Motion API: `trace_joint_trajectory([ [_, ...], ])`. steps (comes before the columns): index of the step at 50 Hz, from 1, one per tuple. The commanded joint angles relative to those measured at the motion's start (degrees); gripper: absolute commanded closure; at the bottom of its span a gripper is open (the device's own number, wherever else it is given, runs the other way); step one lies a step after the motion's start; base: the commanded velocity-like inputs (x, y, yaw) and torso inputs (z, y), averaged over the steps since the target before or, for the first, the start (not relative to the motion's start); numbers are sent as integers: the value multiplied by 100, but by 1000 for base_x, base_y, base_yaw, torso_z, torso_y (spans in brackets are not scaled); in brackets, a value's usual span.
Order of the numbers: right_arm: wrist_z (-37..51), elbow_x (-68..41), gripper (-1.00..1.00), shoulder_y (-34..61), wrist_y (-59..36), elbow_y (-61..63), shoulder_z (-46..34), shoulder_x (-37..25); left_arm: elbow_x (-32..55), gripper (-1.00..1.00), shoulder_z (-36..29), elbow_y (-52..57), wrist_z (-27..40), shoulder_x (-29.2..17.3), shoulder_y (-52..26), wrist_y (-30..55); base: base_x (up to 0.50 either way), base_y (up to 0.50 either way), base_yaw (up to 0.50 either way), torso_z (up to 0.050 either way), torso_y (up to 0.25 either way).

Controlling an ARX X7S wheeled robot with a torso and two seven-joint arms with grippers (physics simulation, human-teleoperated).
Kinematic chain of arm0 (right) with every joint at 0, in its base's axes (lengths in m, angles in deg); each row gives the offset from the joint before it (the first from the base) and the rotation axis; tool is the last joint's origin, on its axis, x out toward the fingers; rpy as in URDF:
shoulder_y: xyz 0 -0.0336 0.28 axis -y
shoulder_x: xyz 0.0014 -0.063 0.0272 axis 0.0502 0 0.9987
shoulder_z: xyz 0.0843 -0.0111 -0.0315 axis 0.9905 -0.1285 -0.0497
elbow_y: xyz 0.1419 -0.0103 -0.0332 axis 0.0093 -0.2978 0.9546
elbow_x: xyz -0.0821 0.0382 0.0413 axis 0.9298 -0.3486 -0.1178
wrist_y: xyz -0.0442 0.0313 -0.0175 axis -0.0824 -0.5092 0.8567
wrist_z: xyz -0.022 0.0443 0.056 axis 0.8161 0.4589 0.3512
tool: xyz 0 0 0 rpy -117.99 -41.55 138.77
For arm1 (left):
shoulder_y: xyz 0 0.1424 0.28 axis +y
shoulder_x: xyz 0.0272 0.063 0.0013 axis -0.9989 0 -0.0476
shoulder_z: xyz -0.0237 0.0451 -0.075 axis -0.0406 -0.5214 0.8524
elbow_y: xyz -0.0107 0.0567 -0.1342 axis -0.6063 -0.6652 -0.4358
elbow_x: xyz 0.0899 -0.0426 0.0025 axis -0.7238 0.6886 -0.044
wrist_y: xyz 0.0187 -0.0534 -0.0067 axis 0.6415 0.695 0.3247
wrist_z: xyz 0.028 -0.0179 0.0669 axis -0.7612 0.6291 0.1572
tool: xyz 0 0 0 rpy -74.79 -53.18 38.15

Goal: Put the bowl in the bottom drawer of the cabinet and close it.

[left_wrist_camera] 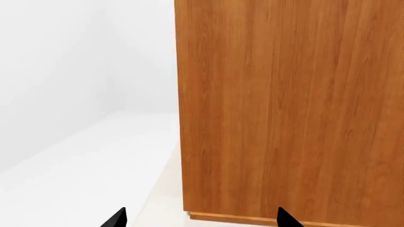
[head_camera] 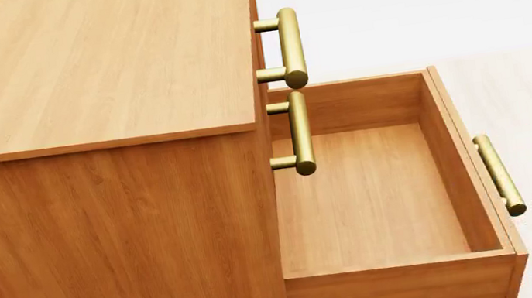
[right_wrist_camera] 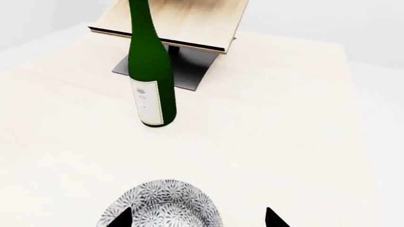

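The cabinet (head_camera: 98, 141) fills the left of the head view, orange-brown wood with brass bar handles. Its bottom drawer (head_camera: 467, 167) is pulled far out and holds nothing; its handle (head_camera: 499, 175) faces right. Neither gripper shows in the head view. In the right wrist view the bowl (right_wrist_camera: 165, 202), speckled grey and white, rests on a pale surface just under my right gripper (right_wrist_camera: 197, 220). That gripper is open, one fingertip over the bowl's rim, the other clear of it. My left gripper (left_wrist_camera: 202, 220) is open and empty, facing the cabinet's plain side (left_wrist_camera: 284, 109).
A tall green bottle (right_wrist_camera: 150, 80) stands upright beyond the bowl. Behind it is a pale wooden rack (right_wrist_camera: 183, 21) on a dark base (right_wrist_camera: 189, 71). The two upper drawers are shut, their handles (head_camera: 289, 48) jutting over the open drawer's back part.
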Motion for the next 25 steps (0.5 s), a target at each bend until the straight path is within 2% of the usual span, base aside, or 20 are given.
trace_joint_trajectory([
  [1, -10, -63, -100, 30, 0, -196, 183, 11, 7, -100, -11, 59, 29, -26, 26, 20, 0, 0, 0, 0, 0],
  [25, -4, -163, -100, 163, -11, -638, 451, 33, 18, -100, -26, 234, 102, -93, 99, 98, 0, 0, 0, 0, 0],
])
